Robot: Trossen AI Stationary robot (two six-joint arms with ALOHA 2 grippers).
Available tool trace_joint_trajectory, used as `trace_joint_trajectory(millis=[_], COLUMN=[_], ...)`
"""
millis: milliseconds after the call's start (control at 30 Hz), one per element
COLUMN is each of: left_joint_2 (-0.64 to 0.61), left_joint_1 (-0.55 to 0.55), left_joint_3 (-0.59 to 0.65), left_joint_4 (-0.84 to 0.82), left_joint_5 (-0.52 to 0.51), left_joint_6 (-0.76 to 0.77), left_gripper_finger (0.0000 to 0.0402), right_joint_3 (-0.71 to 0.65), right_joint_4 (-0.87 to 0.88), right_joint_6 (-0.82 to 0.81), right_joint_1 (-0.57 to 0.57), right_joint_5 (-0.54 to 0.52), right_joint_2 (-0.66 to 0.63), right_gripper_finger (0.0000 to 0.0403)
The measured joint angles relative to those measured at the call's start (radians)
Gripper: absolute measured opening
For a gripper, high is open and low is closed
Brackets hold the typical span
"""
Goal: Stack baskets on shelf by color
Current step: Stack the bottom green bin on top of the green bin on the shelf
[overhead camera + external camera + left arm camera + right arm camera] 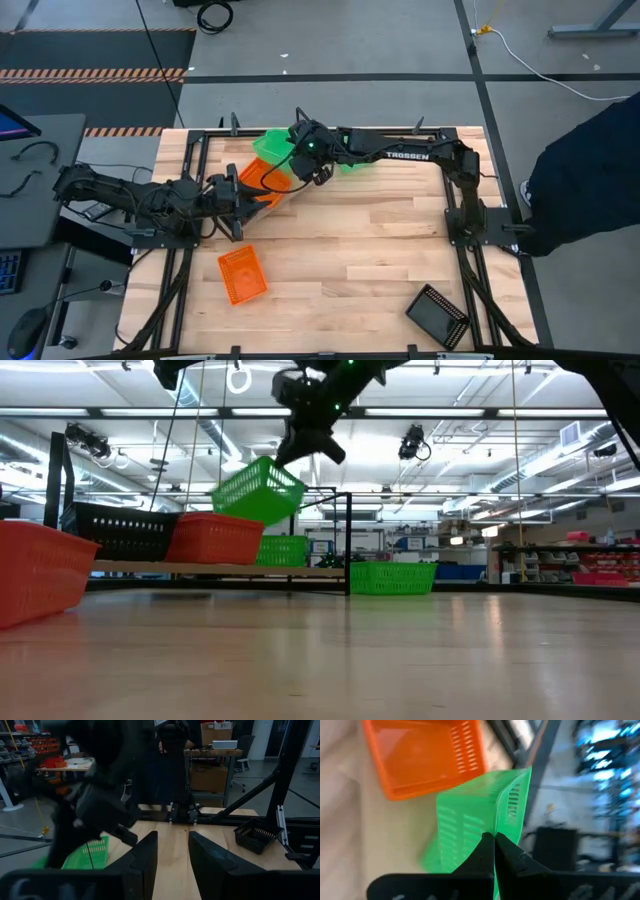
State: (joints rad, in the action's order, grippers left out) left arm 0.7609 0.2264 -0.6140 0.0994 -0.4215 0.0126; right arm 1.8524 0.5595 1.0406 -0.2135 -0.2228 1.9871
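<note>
My right gripper is shut on a bright green basket, which hangs tilted in the air above the shelf. On the shelf board stand a black basket, an orange basket and a green basket. The right wrist view shows the held green basket over an orange basket. My left gripper is open beside the shelf's orange basket, with bare table showing between its fingers. My right gripper pinches the upper rim of one wall of the green basket between its two fingers, coming from above. The basket is lifted clear and hangs tilted below the fingers, over the orange basket on the shelf.
A loose orange basket lies on the tabletop toward the near left. A black basket sits at the near right corner. Another green basket stands past the shelf's right end. A person in dark clothes stands beyond the table's right edge.
</note>
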Motion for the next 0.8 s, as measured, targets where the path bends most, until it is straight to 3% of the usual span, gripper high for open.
trace_joint_trajectory(millis=[133,300,400,800], left_joint_2=[0.000,0.000,0.000,-0.001], left_joint_1=[0.000,0.000,0.000,0.000], left_joint_3=[0.000,0.000,0.000,0.000], left_joint_4=[0.000,0.000,0.000,0.000], left_joint_5=[0.000,0.015,0.024,0.025], left_joint_6=[0.001,0.002,0.002,-0.023], left_gripper_finger=[0.0117,0.0117,0.0117,0.0117], right_joint_3=[0.036,0.036,0.030,0.001], right_joint_4=[0.002,0.098,0.124,-0.063], right_joint_6=[0.163,0.290,0.327,0.440], right_joint_1=[-0.008,-0.063,-0.089,-0.093], right_joint_5=[-0.024,0.063,0.056,0.041], right_joint_2=[-0.005,-0.001,0.007,0.008], right_gripper_finger=[0.0000,0.0000,0.0000,0.0000])
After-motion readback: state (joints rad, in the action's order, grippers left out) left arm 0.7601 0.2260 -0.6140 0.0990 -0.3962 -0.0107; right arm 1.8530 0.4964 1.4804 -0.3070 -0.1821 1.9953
